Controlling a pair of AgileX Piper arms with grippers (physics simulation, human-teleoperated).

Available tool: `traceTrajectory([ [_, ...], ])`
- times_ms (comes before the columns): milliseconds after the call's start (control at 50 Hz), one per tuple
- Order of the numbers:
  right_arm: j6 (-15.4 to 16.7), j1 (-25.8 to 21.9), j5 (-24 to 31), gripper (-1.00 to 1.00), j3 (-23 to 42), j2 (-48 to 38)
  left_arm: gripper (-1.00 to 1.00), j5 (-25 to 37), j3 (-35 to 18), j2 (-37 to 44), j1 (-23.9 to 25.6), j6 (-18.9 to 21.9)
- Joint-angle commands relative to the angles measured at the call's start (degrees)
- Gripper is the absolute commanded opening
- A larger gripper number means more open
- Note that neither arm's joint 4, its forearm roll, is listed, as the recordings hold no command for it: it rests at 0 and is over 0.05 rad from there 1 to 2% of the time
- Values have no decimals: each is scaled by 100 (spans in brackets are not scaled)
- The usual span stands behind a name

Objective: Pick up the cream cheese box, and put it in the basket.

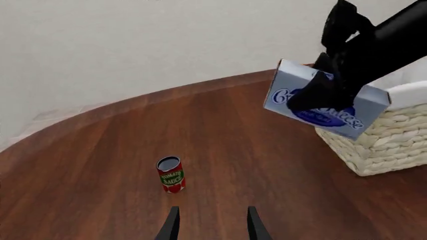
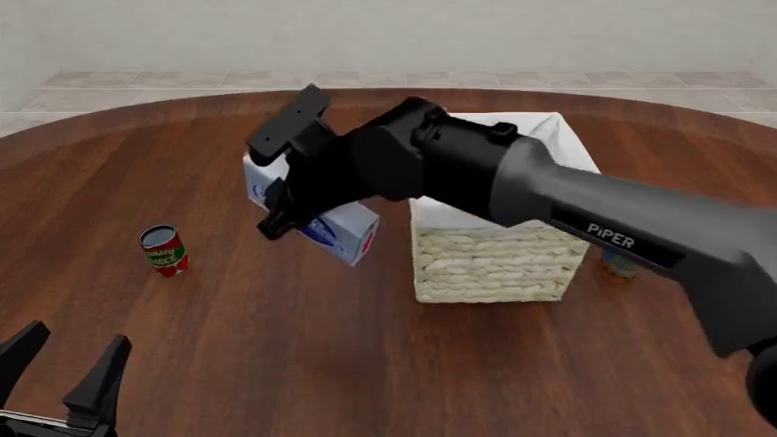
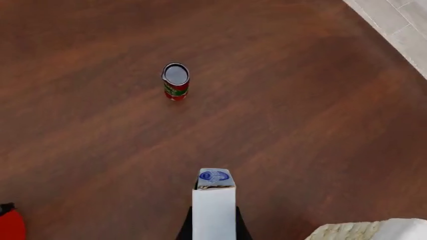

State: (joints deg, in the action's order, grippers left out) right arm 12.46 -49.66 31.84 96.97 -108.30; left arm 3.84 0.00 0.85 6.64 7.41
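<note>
The cream cheese box is a white-grey carton with a blue oval logo, held in the air just left of the basket. My right gripper is shut on the box, which it carries tilted. The left wrist view shows the box beside the wicker basket, with dark fingers across its face. In the right wrist view the box stands edge-on between the fingers, and a corner of the basket shows. My left gripper is open low at the near left, holding nothing.
A red tomato sauce can stands upright on the brown table to the left, also visible as the can and the can. A blue can peeks out behind the basket's right side. Tiled floor lies beyond the round table's far edge.
</note>
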Motion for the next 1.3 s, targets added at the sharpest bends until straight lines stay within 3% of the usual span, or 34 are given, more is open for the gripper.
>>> traceTrajectory([
  [20, 29, 55, 388, -100, 674, 556, 100, 0, 0, -3, 26, 55],
  [260, 155, 462, 1108, -100, 1756, 700, 100, -4, 0, 12, 43, 23],
  [320, 32, 564, 1404, -100, 2285, 710, 100, -6, 0, 19, 62, 30],
  [440, 241, 1035, 2060, -100, 3231, 628, 100, -10, 0, 32, 51, 24],
  [680, 574, 1725, 2473, -100, 3111, 777, 100, -17, 0, 55, 22, 36],
  [780, 656, 1937, 2397, -100, 2751, 966, 100, -19, 0, 61, -13, 17],
  [920, 709, 2312, 1886, -100, 1628, 1390, 100, -26, 0, 75, 17, 49],
  [980, 722, 2263, 1664, -100, 1061, 1573, 100, -36, 0, 95, 9, 63],
  [1040, 896, 2440, 1484, -100, 594, 1638, 100, -42, 0, 108, 1, 72],
  [1200, 771, 2664, 1266, -100, 65, 1725, 100, -57, 0, 135, -16, 81],
  [1300, 963, 2855, 967, -100, -463, 1761, 100, -74, 0, 165, -11, 92],
])
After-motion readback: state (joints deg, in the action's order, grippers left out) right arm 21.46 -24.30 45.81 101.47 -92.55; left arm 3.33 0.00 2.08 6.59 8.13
